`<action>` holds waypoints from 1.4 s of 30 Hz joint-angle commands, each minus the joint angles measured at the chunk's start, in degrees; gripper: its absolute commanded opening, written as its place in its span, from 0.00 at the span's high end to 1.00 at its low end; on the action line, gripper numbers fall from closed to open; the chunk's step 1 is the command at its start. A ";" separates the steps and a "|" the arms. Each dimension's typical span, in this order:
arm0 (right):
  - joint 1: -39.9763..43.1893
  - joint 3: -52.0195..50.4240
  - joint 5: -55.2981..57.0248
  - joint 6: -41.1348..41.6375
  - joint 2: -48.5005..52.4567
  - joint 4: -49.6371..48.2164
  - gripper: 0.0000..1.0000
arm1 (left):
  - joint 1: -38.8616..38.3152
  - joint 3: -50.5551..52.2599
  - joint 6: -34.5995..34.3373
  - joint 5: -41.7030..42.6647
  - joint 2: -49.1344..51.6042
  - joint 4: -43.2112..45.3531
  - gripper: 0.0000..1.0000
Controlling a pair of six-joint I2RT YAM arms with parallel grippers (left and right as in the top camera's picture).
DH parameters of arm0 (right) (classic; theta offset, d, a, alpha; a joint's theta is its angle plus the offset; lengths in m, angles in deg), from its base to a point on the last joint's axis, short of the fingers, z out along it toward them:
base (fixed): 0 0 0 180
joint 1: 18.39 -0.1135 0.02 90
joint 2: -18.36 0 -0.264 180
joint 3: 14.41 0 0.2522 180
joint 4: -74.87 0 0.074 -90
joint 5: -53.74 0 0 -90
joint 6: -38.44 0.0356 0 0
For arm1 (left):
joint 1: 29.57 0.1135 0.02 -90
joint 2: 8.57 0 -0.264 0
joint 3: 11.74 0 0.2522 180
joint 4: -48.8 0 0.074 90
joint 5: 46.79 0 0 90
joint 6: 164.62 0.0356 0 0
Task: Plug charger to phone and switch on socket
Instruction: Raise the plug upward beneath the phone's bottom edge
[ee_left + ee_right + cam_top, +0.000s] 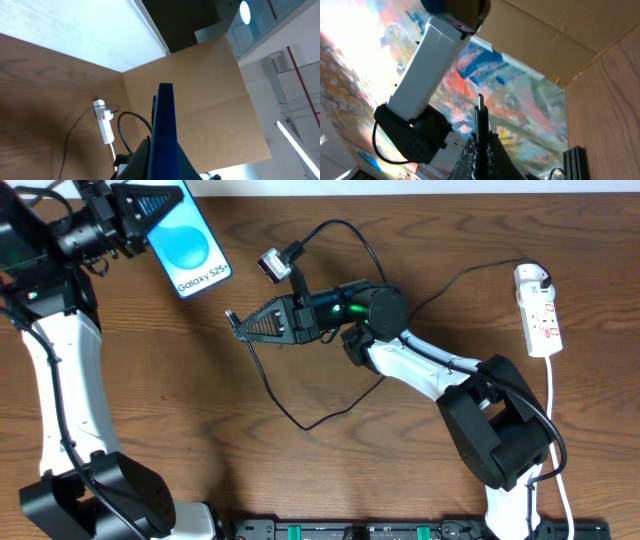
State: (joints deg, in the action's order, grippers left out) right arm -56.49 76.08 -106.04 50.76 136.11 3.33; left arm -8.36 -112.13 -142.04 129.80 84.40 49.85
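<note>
You are at the plugging step, and it is not done yet. Your left fingers (145, 208) are clamped on the far end of the phone (190, 248). In the left wrist view the phone stands edge-on between them and seems to be lifted off the desk (330, 470).

Your right fingers (255, 325) are pressed together on the charger (300, 415), just behind its plug tip (231, 314), which sticks out in front of them. The tip is near the free end of the phone but not touching it.

I think the next move needs you to bring the tip to that free short edge, line it up straight with the port, and push in gently. The power strip (541, 310) lies far to the right of your right fingers and comes after that.
</note>
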 commanded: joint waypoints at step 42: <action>1.97 0.13 -0.85 -6.84 -0.04 5.46 0.99 | -1.16 0.28 22.86 -6.47 -0.85 -26.60 0.93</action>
State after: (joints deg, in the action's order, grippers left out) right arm -54.94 76.08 -106.93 45.17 136.11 8.99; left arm -9.65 -111.61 -121.49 121.45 84.40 24.04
